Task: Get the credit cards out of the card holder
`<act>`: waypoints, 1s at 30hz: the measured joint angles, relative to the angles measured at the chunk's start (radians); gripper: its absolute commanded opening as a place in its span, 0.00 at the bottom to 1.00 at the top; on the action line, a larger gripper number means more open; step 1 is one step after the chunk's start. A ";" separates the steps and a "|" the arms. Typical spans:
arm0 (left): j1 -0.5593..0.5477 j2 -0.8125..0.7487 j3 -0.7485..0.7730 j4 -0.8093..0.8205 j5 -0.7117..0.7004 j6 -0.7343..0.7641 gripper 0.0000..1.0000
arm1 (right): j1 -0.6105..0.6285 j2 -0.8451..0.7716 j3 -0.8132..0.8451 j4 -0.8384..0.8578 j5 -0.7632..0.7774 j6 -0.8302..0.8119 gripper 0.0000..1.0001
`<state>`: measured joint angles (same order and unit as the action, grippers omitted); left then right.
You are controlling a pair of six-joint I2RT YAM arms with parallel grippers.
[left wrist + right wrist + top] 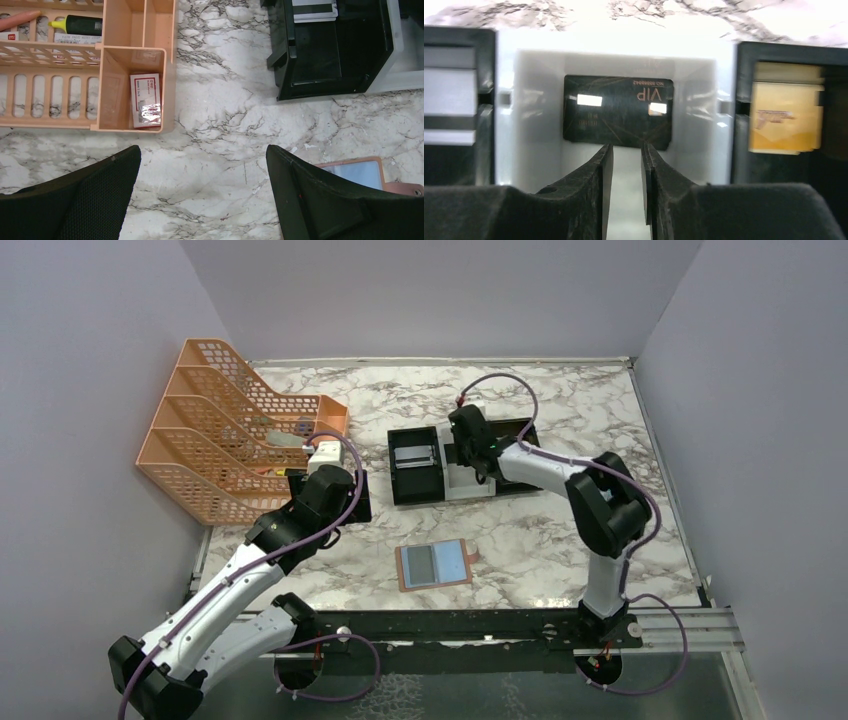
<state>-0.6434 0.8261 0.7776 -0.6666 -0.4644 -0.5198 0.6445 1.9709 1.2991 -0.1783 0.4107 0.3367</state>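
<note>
1. Right wrist view: your right gripper (626, 147) held its jaws barely parted, empty, just short of the black card (618, 111) lying in the tray (506, 110), likely a drop-off.
2. Your left gripper (202, 150) hung spread wide, idle.
3. Card holder (433, 565) lay open, lower centre, top view.

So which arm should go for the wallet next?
Probably right: though the left gripper hangs wide open near the wallet, the right gripper is the one at work, down in the tray by the black card.
</note>
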 measured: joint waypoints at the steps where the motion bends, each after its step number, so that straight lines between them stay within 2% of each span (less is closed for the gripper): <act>1: 0.000 -0.002 0.000 0.000 0.000 0.000 0.99 | 0.000 -0.032 -0.018 0.000 -0.008 0.002 0.43; 3: 0.000 -0.005 0.000 0.000 0.000 0.000 0.99 | 0.000 -0.119 -0.065 0.003 -0.032 -0.002 0.49; 4: 0.000 -0.006 0.000 0.000 0.000 0.000 0.99 | 0.001 -0.170 -0.088 0.004 -0.049 -0.006 0.55; 8: 0.000 -0.011 0.000 0.000 0.000 0.000 0.99 | 0.006 -0.380 -0.161 0.029 -0.116 -0.021 0.92; 9: 0.000 -0.013 0.000 0.000 0.000 0.000 0.99 | 0.008 -0.431 -0.185 0.048 -0.133 -0.026 0.94; 16: 0.000 -0.024 0.000 0.000 0.000 -0.001 0.99 | 0.009 -0.742 -0.484 0.224 -0.290 0.059 0.95; 18: 0.000 -0.029 0.000 0.000 0.000 -0.001 0.99 | 0.008 -0.772 -0.547 0.246 -0.377 0.097 0.86; 21: 0.000 -0.041 0.000 -0.001 -0.001 -0.002 0.99 | 0.027 -0.768 -0.601 0.264 -0.491 0.167 0.84; 24: 0.000 -0.057 0.000 -0.001 -0.001 -0.005 0.99 | 0.145 -0.764 -0.630 0.245 -0.426 0.213 0.81; 27: 0.000 -0.068 0.000 -0.001 -0.002 -0.009 0.99 | 0.343 -0.738 -0.619 0.180 -0.258 0.265 0.75; 30: 0.000 -0.071 0.000 -0.002 -0.008 -0.013 0.99 | 0.485 -0.673 -0.577 0.102 -0.094 0.325 0.69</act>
<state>-0.6434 0.7551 0.7776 -0.6685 -0.4725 -0.5331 1.1294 1.2984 0.7219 -0.0761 0.3168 0.6621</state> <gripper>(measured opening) 0.992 0.743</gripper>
